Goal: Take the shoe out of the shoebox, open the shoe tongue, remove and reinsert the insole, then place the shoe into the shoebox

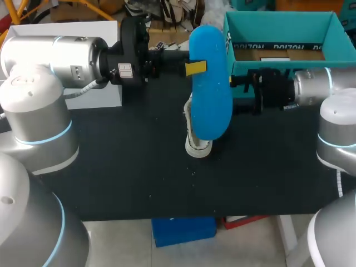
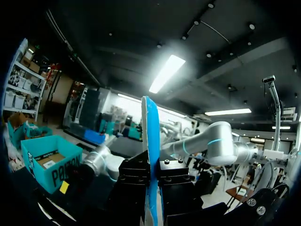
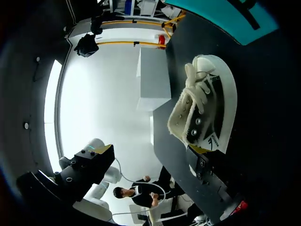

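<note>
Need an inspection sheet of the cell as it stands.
Surface: black table.
Job's things: shoe on the table, below the raised blue insole; teal shoebox at far right, open.
Clutter: white box at far left.
Grippers: left gripper shut on insole; right gripper open, one finger at the shoe's heel end.
Cables: grey cable on left arm.
Surroundings: blue box on the floor, shelves, a person.

Blue insole point(image 1: 210, 83), black-and-white shoe point(image 3: 207, 108), teal shoebox point(image 1: 267, 25).

Blue insole point(image 1: 210, 83) on edge above the white-soled shoe point(image 1: 197, 146) — open teal shoebox point(image 1: 278, 28) behind.
</note>
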### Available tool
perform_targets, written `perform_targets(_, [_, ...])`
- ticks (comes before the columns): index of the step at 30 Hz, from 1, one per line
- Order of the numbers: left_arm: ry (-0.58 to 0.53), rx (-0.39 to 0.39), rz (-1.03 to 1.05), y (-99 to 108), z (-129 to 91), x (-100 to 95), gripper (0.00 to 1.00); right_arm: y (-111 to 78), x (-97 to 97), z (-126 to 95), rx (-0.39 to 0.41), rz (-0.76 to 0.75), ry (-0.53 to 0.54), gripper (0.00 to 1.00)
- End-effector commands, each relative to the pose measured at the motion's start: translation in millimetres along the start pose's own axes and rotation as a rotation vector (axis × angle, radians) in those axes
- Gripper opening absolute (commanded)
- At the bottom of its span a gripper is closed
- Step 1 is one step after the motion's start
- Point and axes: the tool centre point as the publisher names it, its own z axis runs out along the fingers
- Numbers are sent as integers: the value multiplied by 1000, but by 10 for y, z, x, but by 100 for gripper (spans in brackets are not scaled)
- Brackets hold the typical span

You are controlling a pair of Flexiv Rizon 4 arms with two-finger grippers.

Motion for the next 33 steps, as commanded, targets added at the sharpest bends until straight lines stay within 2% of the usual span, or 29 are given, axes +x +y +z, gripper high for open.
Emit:
perform_targets(1, [-4,2,2,8,20,-5,0,-150,-4,-46,-92,-11,111,100])
perform_targets(19, [-4,2,2,8,20,-5,0,-172,56,-40,-67,-45,109,100])
perform_targets(23, [-96,-198,355,4,66,-20,0,-172,56,-40,-67,-45,109,100])
perform_targets(27, [-184,-518,705,189,129,-51,0,-172,56,-40,-67,-45,109,100])
perform_targets(28, [-200,-567,778,245,130,-71,0,-172,56,-40,-67,-45,109,100])
perform_targets(31, [-186,-615,895,460,148,-94,0,-172,56,-40,-67,-45,109,100])
perform_targets(32, [-178,-568,859,504,144,-104,0,-172,56,-40,-67,-45,109,100])
perform_targets(33, [-178,-568,859,504,144,-104,0,-172,56,-40,-67,-45,109,100])
